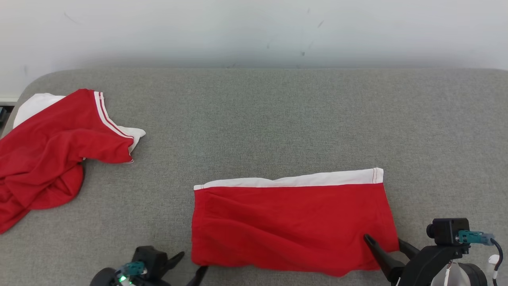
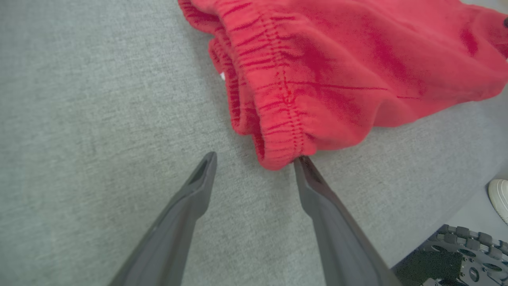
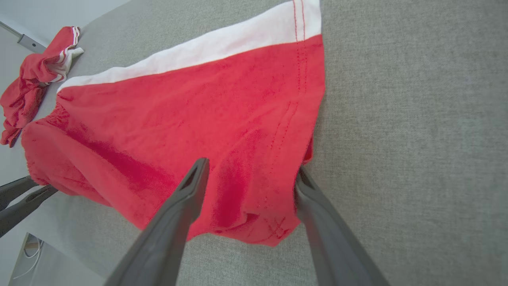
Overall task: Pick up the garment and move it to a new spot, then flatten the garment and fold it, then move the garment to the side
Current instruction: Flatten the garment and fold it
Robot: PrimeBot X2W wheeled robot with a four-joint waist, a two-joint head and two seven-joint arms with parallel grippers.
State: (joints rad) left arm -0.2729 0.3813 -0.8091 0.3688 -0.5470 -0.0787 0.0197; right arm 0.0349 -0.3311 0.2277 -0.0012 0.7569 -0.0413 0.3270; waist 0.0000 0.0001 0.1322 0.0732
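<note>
One folded garment lies flat, well apart from crumpled red cloth.

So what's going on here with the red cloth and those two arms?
A two-armed robot is folding clothes on a grey padded surface. The red shorts with a white band lie flat as a neat rectangle in front of it. The left gripper and right gripper sit at the two near corners, jaws open, holding nothing. Another red-and-white garment lies crumpled at the far left.
</note>
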